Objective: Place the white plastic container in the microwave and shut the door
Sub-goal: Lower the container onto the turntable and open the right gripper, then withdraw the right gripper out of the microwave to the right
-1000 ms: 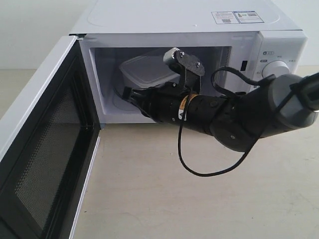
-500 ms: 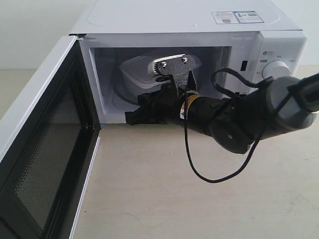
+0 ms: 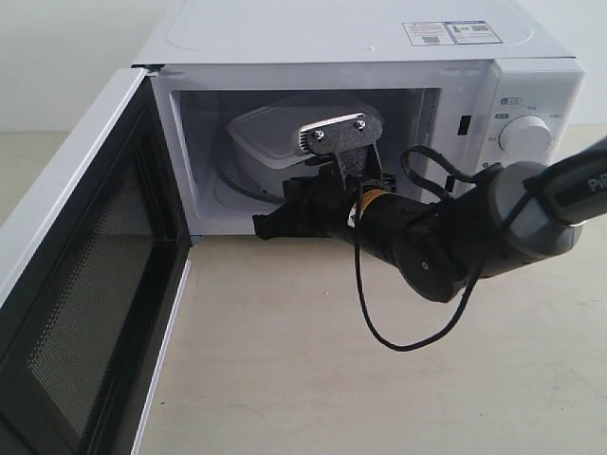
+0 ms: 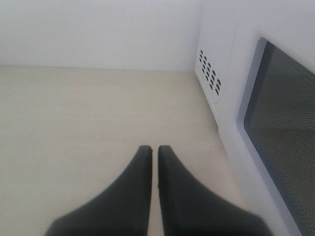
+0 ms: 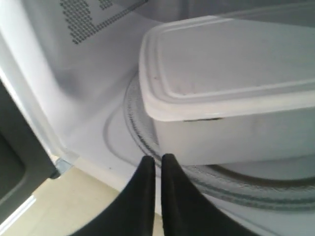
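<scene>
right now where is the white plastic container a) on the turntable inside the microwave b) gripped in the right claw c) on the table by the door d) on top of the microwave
A: the white plastic container sits on the turntable inside the microwave, while the right claw is shut on nothing.

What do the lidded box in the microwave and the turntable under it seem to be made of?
White plastic container: seemingly plastic, matte translucent white; its moulded lid rim and rounded corners suggest it. Turntable: probably glass, clear and glossy; it looks see-through, with a ribbed rim that catches light.
</scene>
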You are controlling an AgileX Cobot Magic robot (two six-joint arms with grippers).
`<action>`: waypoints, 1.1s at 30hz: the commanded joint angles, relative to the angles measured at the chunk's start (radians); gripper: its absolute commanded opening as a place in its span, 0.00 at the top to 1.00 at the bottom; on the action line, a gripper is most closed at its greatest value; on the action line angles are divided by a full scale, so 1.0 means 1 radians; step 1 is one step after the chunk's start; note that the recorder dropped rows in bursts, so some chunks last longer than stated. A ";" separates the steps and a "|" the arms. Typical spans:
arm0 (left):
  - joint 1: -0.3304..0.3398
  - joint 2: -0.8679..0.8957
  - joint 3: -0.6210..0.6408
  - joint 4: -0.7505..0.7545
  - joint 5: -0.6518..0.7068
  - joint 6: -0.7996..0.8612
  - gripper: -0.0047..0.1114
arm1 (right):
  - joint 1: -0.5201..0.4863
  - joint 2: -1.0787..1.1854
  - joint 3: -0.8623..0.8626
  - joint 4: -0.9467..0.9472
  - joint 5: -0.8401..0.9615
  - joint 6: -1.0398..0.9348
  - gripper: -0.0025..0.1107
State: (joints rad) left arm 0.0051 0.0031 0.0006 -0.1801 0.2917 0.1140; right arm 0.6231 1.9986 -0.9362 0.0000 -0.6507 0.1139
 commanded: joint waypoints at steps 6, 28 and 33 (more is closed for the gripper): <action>0.003 -0.003 -0.001 -0.007 -0.007 -0.009 0.92 | -0.015 0.048 -0.054 0.041 -0.026 -0.021 0.98; 0.003 -0.003 -0.001 -0.007 -0.007 -0.009 0.92 | -0.020 0.130 -0.245 0.086 0.055 -0.052 0.98; 0.003 -0.003 -0.001 -0.007 -0.007 -0.009 0.92 | -0.020 0.130 -0.239 0.086 0.111 -0.044 0.98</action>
State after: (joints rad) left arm 0.0051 0.0031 0.0006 -0.1801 0.2917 0.1140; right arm 0.6075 2.1267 -1.1746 0.0839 -0.5535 0.0660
